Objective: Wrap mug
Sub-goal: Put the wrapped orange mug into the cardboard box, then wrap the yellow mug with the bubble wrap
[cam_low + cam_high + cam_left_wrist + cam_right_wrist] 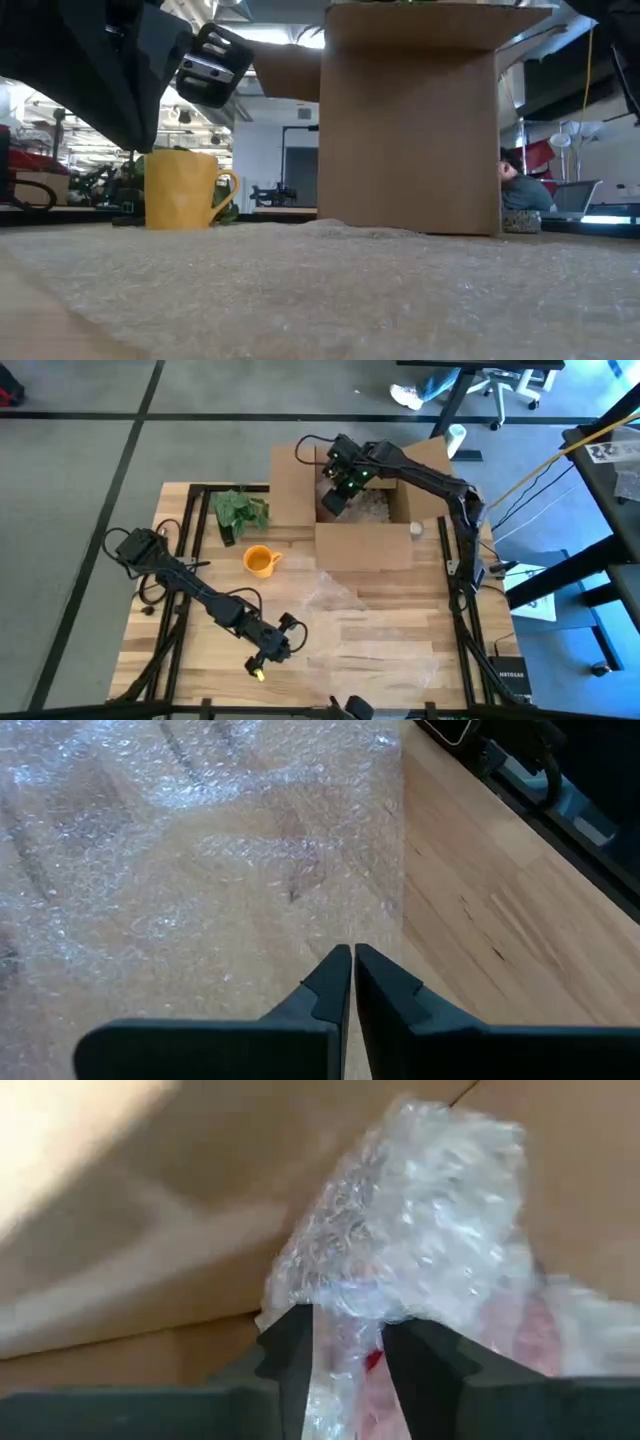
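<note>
Mug [261,561]: yellow, upright on the wooden table [400,610], handle turned to the right; stands left of centre, just beside the near left corner of the cardboard box [363,547]; unwrapped; apart from both grippers.
Bubble wrap sheet [370,635]: clear, lying flat on the near middle of the table, to the right of the mug and near the box's front wall.
Left gripper [268,656]: low over the near left part of the table, at the left edge of the sheet; fingers [335,985] pressed together with nothing between them.
Right gripper [340,488]: reaching into the open box at the far side; fingers [290,1355] clamped on a bubble-wrapped bundle [420,1270] with something red showing through the wrap.
Green leafy item [240,511]: on the far left of the table, beyond the mug.
Background: a person partly seen behind the box in the low view.
</note>
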Tool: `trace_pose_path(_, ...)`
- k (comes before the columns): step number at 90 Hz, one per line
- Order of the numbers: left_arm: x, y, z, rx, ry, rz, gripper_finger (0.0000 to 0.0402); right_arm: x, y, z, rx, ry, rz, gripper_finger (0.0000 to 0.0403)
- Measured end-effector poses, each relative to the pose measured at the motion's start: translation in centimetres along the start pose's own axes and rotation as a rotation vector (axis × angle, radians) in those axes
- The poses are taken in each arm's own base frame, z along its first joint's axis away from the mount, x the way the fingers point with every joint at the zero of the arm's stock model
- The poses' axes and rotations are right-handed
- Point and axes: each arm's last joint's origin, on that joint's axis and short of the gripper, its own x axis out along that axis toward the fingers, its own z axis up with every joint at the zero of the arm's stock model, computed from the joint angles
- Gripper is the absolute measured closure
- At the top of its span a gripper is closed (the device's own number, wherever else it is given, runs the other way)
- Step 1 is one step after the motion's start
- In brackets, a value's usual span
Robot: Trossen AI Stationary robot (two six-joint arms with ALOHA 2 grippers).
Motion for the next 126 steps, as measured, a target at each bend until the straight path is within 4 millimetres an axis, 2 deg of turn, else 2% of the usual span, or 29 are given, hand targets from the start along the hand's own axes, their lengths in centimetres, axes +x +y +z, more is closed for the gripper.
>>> trace_pose_path(20,0.0,0.0,0.0,-0.005,-0.001,0.000,0.0402,-4.0,1.0,-0.5,0.008,-0.092,-0.026,0.0292)
trace_pose_path(29,0.0,0.0,0.0,-0.010,0.004,0.000,0.0402,-5.7,2.3,-1.2,-0.004,-0.112,-0.020,0.0292)
trace_pose_path(44,0.0,0.2,-0.8,-0.048,0.081,-0.003,0.0402,-7.9,5.8,-3.1,-0.081,-0.111,-0.002,0.0292)
trace_pose_path(59,-0.1,0.3,-1.5,-0.080,0.161,0.049,0.0402,-9.7,10.8,-5.9,-0.193,-0.098,0.053,0.0292)
trace_pose_path(71,-0.2,0.5,-1.9,-0.108,0.198,0.069,0.0402,-9.2,15.2,-8.5,-0.284,-0.040,0.048,0.0292)
trace_pose_path(95,-0.4,1.1,-2.8,-0.124,0.288,0.161,0.0402,-8.0,22.8,-14.8,-0.417,0.012,0.009,0.0292)
trace_pose_path(108,-0.5,1.4,-3.0,-0.125,0.311,0.178,0.0402,-6.6,25.1,-18.7,-0.412,0.067,-0.002,0.0292)
trace_pose_path(126,-0.7,2.4,-3.7,-0.144,0.369,0.212,0.0402,-2.5,27.0,-23.9,-0.381,0.115,0.018,0.0292)
